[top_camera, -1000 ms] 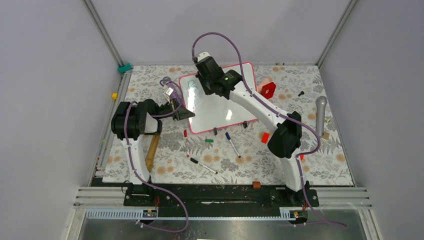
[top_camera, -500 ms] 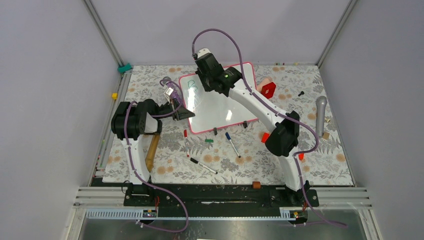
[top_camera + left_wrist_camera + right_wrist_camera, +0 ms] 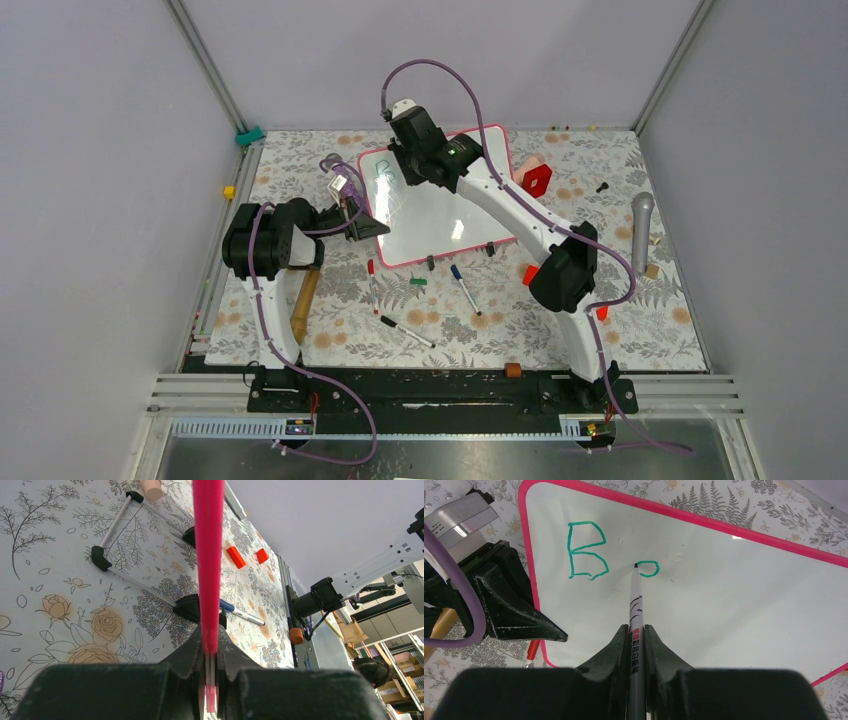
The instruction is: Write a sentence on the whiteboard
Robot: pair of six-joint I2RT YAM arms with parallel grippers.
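The worktop [image 3: 330, 330], covered by a cloth with a grey and orange flower pattern, carried everything. On its far middle part stood the large glossy white whiteboard [image 3: 435, 215] with rounded corners and a thin pink-red frame, tilted on legs and set a little askew. The left hand [image 3: 209, 652] was closed tight on the frame at the board's left edge, so the pink rim stood between its black fingers. The right hand [image 3: 636, 630] reached over the far left part of the board and was closed on a slim white and black marker pen [image 3: 635, 597]. Just near of the board, three loose pens lay apart on the cloth: a blue-capped pen [image 3: 462, 285], a red-capped pen [image 3: 372, 278] and a black-capped pen [image 3: 406, 332]. Of the sentence [image 3: 586, 557], only a green capital B and, just to its right, a small open loop stood in the board's far left corner. The marker tip touched the left end of that loop.
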